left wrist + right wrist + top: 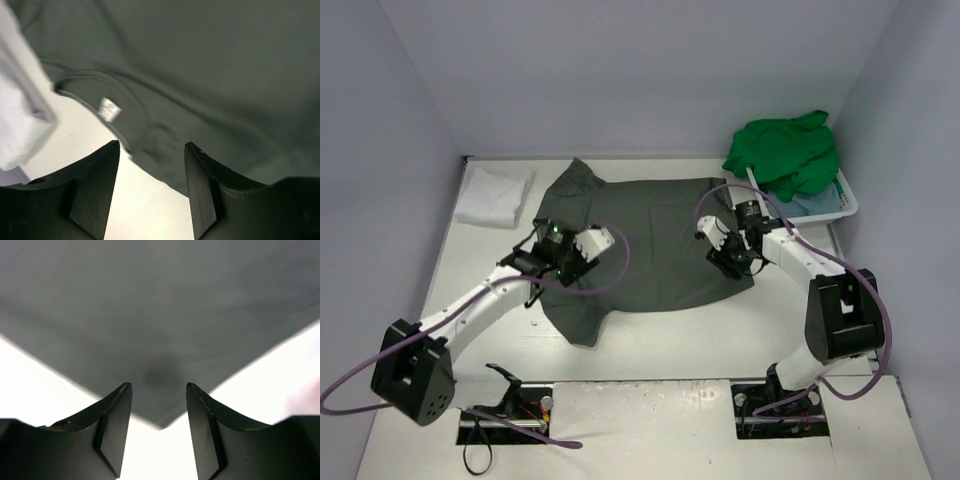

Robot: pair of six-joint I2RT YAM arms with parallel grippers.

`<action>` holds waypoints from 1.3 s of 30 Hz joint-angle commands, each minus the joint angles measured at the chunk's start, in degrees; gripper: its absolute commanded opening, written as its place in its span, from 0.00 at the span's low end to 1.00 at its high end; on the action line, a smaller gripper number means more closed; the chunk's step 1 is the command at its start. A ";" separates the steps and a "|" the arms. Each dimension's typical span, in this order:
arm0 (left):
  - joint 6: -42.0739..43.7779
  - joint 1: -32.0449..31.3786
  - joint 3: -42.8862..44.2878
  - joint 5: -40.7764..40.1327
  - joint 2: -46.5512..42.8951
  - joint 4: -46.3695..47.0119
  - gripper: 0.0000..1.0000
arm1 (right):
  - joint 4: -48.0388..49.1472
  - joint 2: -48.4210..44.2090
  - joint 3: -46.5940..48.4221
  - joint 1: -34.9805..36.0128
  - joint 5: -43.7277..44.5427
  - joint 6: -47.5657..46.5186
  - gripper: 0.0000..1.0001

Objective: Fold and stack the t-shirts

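Observation:
The dark grey-olive t-shirt (655,235) lies spread flat mid-table, collar to the left, hem to the right. My left gripper (544,252) hovers open over the collar edge. In the left wrist view the collar with its white tag (108,109) lies just ahead of the left gripper (152,145). My right gripper (728,262) stands open over the near hem corner, and that corner of the shirt (160,315) points in between the right gripper (159,390) fingers. A folded white t-shirt (495,195) lies far left. A bright green t-shirt (785,155) is heaped on a light blue one (812,206).
A white plastic basket (848,200) at the far right holds the green and blue shirts. Walls close in the table on the left, back and right. The white shirt (20,130) lies close to the left of the collar. Purple cables loop off both arms.

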 commanded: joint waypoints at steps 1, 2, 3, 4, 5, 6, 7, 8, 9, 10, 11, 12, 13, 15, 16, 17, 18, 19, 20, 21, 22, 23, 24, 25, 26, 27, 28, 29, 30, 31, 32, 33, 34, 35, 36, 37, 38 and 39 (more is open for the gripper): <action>2.35 -3.59 -4.82 -1.44 -6.91 -1.86 0.49 | -2.58 -4.67 -3.88 0.20 -2.04 -4.28 0.43; 2.00 -4.04 -5.80 -1.36 -9.19 -2.13 0.49 | -2.67 -4.93 -4.59 0.20 -1.86 -4.54 0.43; 1.91 -4.39 -6.68 -0.92 -10.08 -3.09 0.49 | -2.67 -5.46 -5.12 0.12 -1.60 -4.72 0.43; 1.91 -4.48 -7.30 -0.31 -11.14 -3.71 0.49 | -2.67 -5.90 -5.56 0.20 -1.33 -5.16 0.42; 1.99 -4.66 -8.26 1.09 -13.06 -4.58 0.49 | -2.76 -6.25 -6.26 0.20 -0.64 -5.42 0.42; 2.17 -4.74 -8.80 3.19 -13.95 -6.16 0.49 | -2.85 -6.78 -6.53 0.20 -0.19 -5.69 0.42; 2.43 -5.01 -9.32 4.34 -14.92 -6.78 0.49 | -3.02 -7.04 -6.80 0.20 0.25 -6.21 0.42; 2.87 -5.27 -10.20 5.05 -16.75 -7.31 0.49 | -3.11 -7.31 -7.23 0.20 1.12 -6.48 0.42; 2.96 -6.06 -10.56 6.10 -17.38 -8.54 0.49 | -3.20 -8.01 -7.24 0.12 1.13 -6.83 0.42; 3.22 -6.41 -10.73 6.55 -17.91 -9.33 0.49 | -3.20 -8.36 -7.93 0.12 1.74 -7.35 0.42; 3.22 -6.68 -10.82 6.99 -18.35 -10.30 0.49 | -3.28 -8.62 -8.20 0.20 1.92 -7.36 0.42; 3.14 -6.94 -10.82 8.56 -18.44 -11.96 0.49 | -3.37 -9.06 -8.81 0.20 2.09 -7.53 0.42; 2.96 -7.03 -10.91 9.44 -18.53 -12.67 0.49 | -3.29 -9.41 -9.17 0.20 2.10 -7.71 0.43; 2.35 -7.55 -11.26 11.72 -18.62 -14.51 0.49 | -3.46 -10.47 -10.13 0.20 2.01 -7.89 0.43; 2.17 -7.64 -11.35 12.70 -18.53 -14.96 0.49 | -3.37 -10.82 -10.49 0.20 1.83 -7.97 0.43; 2.00 -7.73 -11.52 13.66 -18.09 -15.57 0.49 | -3.46 -11.17 -10.92 0.20 1.74 -8.50 0.44; 1.99 -8.26 -11.79 14.80 -17.65 -16.71 0.49 | -3.55 -11.79 -11.89 0.12 1.57 -8.76 0.44; 1.91 -8.61 -12.05 14.82 -17.30 -16.98 0.49 | -3.46 -11.97 -12.33 0.20 1.39 -9.03 0.44; 1.99 -8.87 -12.31 14.90 -16.69 -17.33 0.49 | -3.64 -11.97 -12.68 0.20 1.39 -9.20 0.44; 2.08 -9.31 -12.49 14.82 -16.42 -17.51 0.49 | -3.55 -11.97 -13.30 0.20 1.39 -9.47 0.44; 2.17 -9.40 -12.49 14.90 -15.90 -17.51 0.49 | -3.64 -11.88 -13.56 0.29 1.48 -9.64 0.44; 2.26 -9.40 -12.32 15.08 -15.63 -17.86 0.49 | -3.55 -11.71 -13.74 0.29 1.57 -9.73 0.44; 2.26 -9.84 -11.97 15.69 -14.76 -18.13 0.49 | -3.64 -11.62 -14.09 0.29 1.48 -9.82 0.44; 2.34 -10.02 -11.88 15.87 -14.32 -18.39 0.49 | -3.55 -11.53 -14.18 0.29 1.39 -9.91 0.44; 2.17 -10.37 -11.79 15.87 -13.79 -18.57 0.49 | -3.55 -11.35 -14.27 0.29 1.31 -9.99 0.44; 2.17 -10.46 -11.79 15.78 -13.35 -18.57 0.49 | -3.46 -11.00 -14.27 0.29 1.30 -10.43 0.44; 2.26 -10.89 -11.88 15.17 -12.47 -18.48 0.49 | -3.46 -10.91 -14.18 0.29 1.22 -10.52 0.44; 2.34 -11.07 -11.88 14.91 -11.94 -18.22 0.49 | -3.46 -10.13 -14.01 0.29 1.22 -10.70 0.44; 2.35 -11.25 -11.88 14.56 -11.24 -18.13 0.49 | -3.46 -9.86 -13.74 0.29 1.04 -10.70 0.44; 2.35 -11.42 -11.79 14.46 -10.89 -17.95 0.49 | -3.46 -8.99 -13.39 0.29 0.95 -10.87 0.45; 2.43 -11.51 -11.70 14.38 -10.62 -17.78 0.49 | -3.37 -8.46 -13.22 0.29 0.87 -11.05 0.45; 2.17 -11.51 -11.79 14.38 -10.10 -17.60 0.49 | -3.29 -8.02 -12.95 0.29 0.87 -11.31 0.45; 2.17 -11.51 -11.79 14.38 -9.83 -17.43 0.49 | -3.29 -7.23 -12.69 0.29 0.87 -11.49 0.45; 2.08 -11.51 -11.88 14.38 -9.65 -17.34 0.49 | -3.29 -6.87 -12.51 0.29 0.95 -11.58 0.45; 2.08 -11.51 -11.88 14.29 -9.39 -17.16 0.49 | -3.29 -6.52 -12.34 0.29 0.95 -11.66 0.45; 2.08 -11.51 -12.05 14.29 -9.30 -16.99 0.49 | -3.29 -5.82 -12.25 0.29 1.04 -11.93 0.45; 2.17 -11.51 -12.14 14.29 -9.30 -16.90 0.49 | -3.29 -5.55 -12.07 0.29 1.30 -12.19 0.45; 2.00 -11.51 -12.14 14.20 -9.13 -16.90 0.49 | -3.20 -5.38 -11.98 0.29 1.48 -12.37 0.45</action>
